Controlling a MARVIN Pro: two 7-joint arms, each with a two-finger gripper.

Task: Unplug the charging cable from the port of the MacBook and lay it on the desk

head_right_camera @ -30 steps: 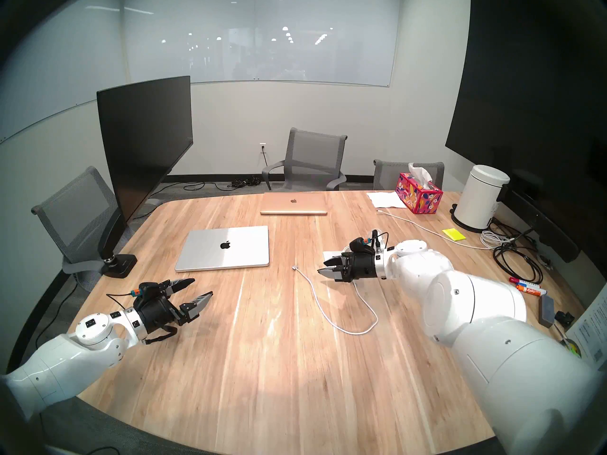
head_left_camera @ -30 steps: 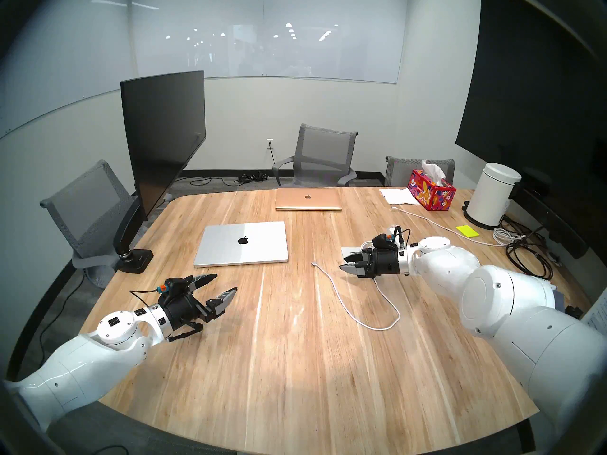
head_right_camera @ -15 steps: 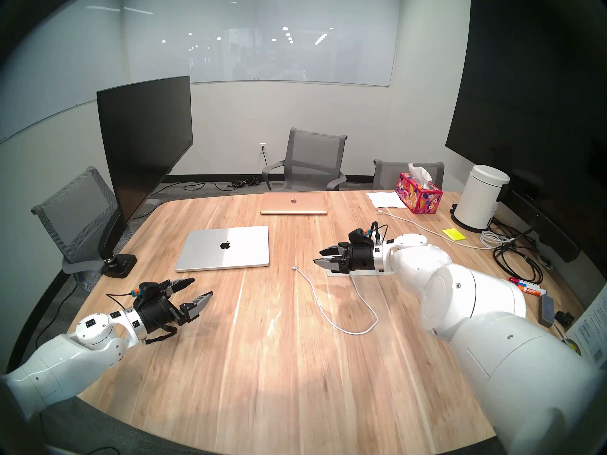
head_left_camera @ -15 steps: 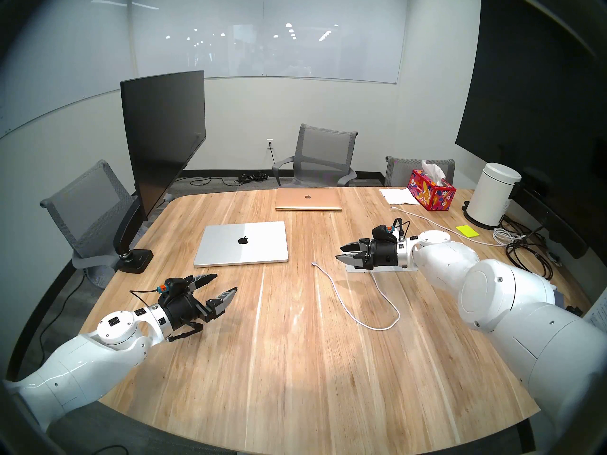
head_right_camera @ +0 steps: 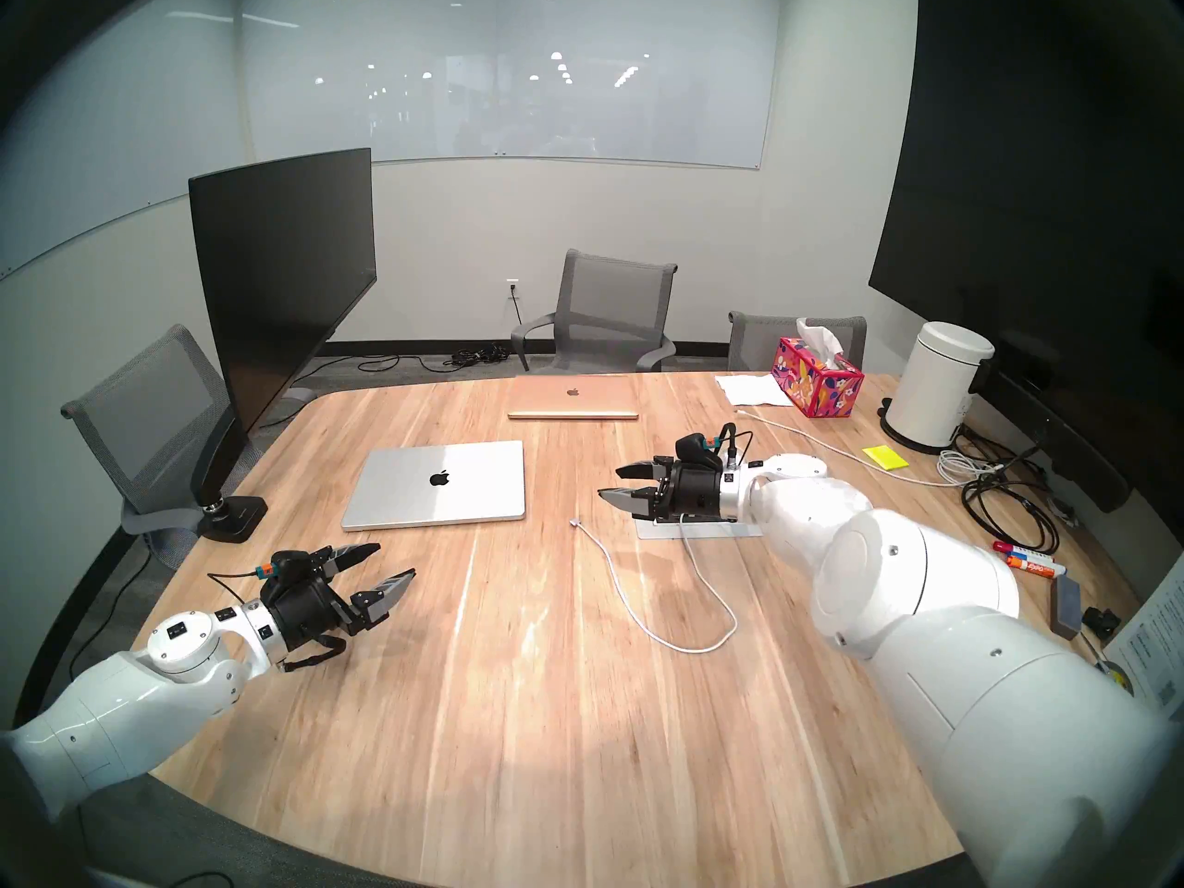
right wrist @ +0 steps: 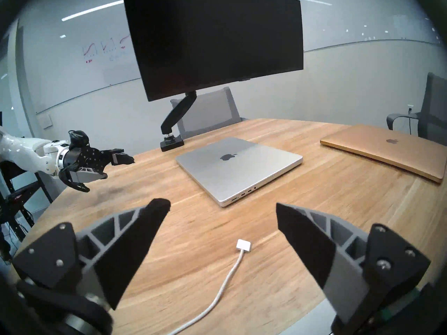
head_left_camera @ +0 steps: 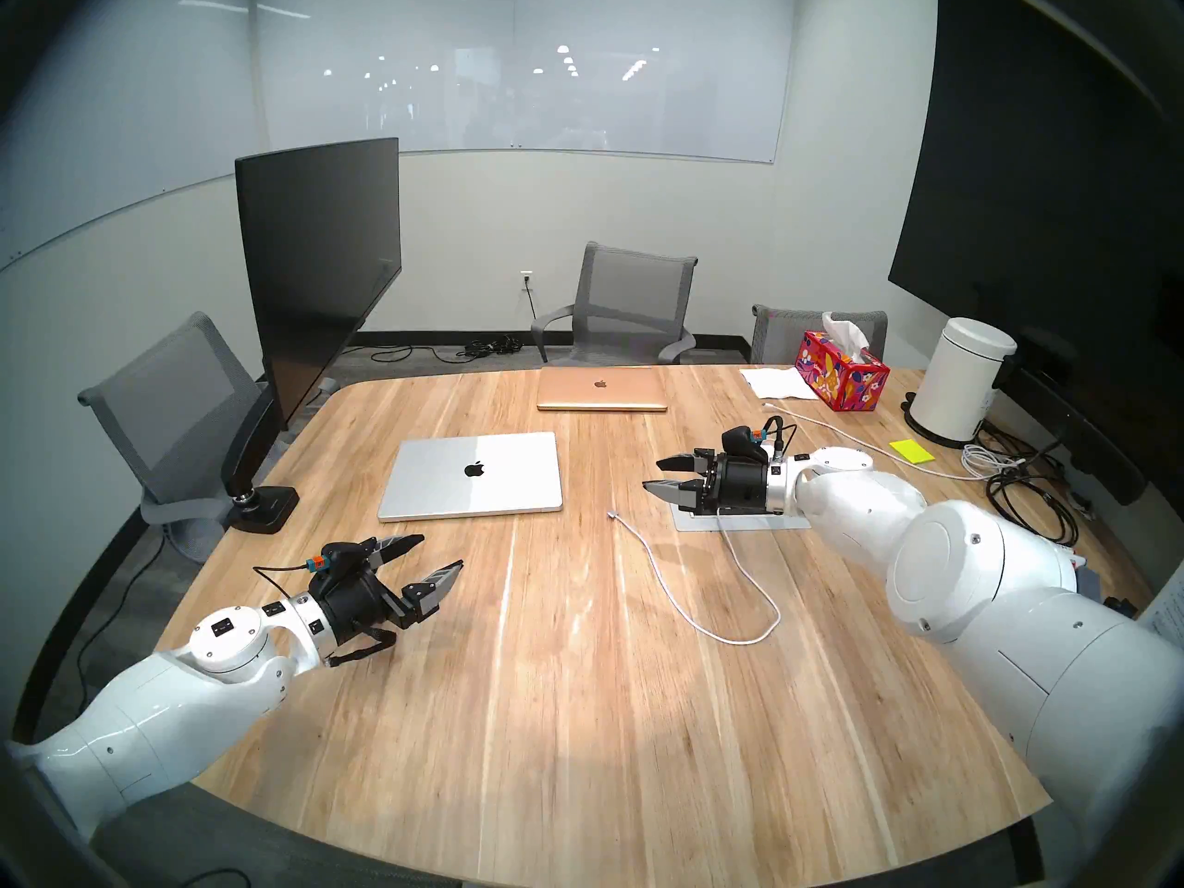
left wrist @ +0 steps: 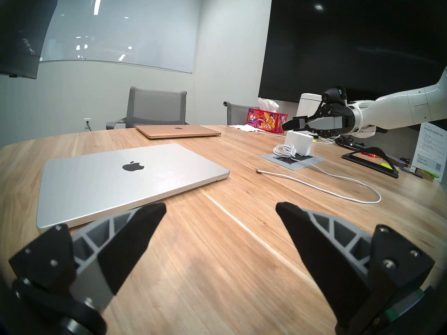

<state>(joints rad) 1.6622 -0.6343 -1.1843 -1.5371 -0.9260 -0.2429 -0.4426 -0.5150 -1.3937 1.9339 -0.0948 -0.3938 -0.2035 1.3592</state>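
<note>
1. We count two laptops on the table (head_left_camera: 576, 707): the silver MacBook (head_left_camera: 471, 476) and a smaller gold laptop (head_left_camera: 601, 388) beyond it. We also count one charging cable (head_left_camera: 666, 582), two end effectors, one tissue box (head_left_camera: 840, 371), one white canister (head_left_camera: 958, 384), one monitor on an arm (head_left_camera: 317, 271) and three grey chairs.
2. The charging cable lies loose on the table. Its plug tip (right wrist: 244, 245) rests flat just below and ahead of our right end effector (right wrist: 222, 214), between the fingers in the wrist view and touching neither. It is well clear of the MacBook's side edge, where the ports (right wrist: 245, 193) show empty.
3. The cord loops back under our right end effector (head_left_camera: 660, 476) to the white power brick (left wrist: 298, 143), which stands on a grey outlet plate (left wrist: 292, 159).
4. Our right end effector is spread wide and holds nothing. Our left end effector (head_left_camera: 435, 557) is also spread wide and empty, hovering near the MacBook's near corner.
5. Open table lies between the two end effectors and toward the near rounded edge.
6. Since a second ago, our right end effector has risen, moved away from the cord and opened wider, uncovering the outlet plate. The left has not moved.
</note>
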